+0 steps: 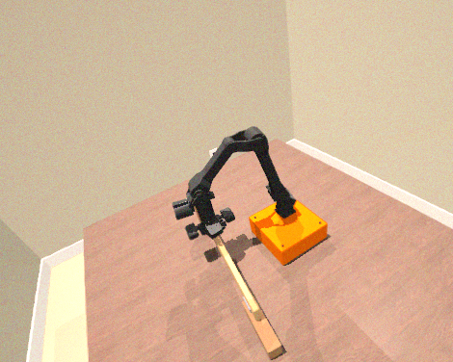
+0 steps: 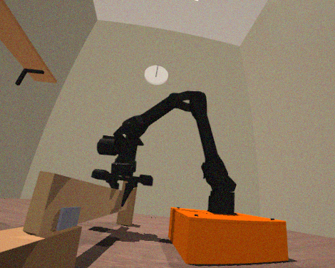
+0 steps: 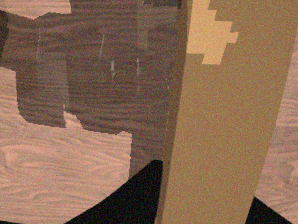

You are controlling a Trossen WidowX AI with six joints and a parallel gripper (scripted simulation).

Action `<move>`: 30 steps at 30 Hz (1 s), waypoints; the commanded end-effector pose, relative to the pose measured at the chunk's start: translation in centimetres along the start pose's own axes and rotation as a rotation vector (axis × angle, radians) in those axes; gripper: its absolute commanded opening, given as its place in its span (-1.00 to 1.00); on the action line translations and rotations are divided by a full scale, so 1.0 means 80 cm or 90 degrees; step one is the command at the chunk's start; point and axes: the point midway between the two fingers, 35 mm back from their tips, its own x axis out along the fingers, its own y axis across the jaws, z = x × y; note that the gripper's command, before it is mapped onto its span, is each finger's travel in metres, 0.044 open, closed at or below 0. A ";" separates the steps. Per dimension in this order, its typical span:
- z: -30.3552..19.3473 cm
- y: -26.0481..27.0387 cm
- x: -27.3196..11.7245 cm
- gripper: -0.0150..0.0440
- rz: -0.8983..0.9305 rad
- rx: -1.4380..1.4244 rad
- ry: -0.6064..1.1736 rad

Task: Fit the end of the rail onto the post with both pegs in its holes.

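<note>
The wooden rail (image 1: 237,276) (image 2: 85,196) (image 3: 225,125) runs from the low footboard block (image 1: 267,335) (image 2: 11,240) toward the short post (image 2: 129,207). Its far end is at the block, beside the blue-grey bracket plate (image 2: 68,218). My gripper (image 1: 217,235) (image 2: 118,196) (image 3: 181,172) is shut on the rail close to its post end, one finger on each side. The rail's underside there appears above the table. The post stands upright behind the fingers in the exterior view. The pegs, the holes and any gap between rail and post are hidden, so I cannot tell whether they touch.
The orange base box (image 1: 289,231) (image 2: 235,239) of the arm stands on the table (image 1: 371,270), to the right of the rail in the top and exterior views. A wall shelf (image 2: 21,39) and a round clock (image 2: 156,75) are in the background, away from the arm.
</note>
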 end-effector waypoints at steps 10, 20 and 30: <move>-0.006 -0.001 -0.004 -0.49 -0.003 -0.002 0.001; -0.010 -0.001 -0.005 -0.49 -0.003 -0.002 0.001; -0.014 -0.002 -0.004 -0.49 -0.003 -0.002 0.001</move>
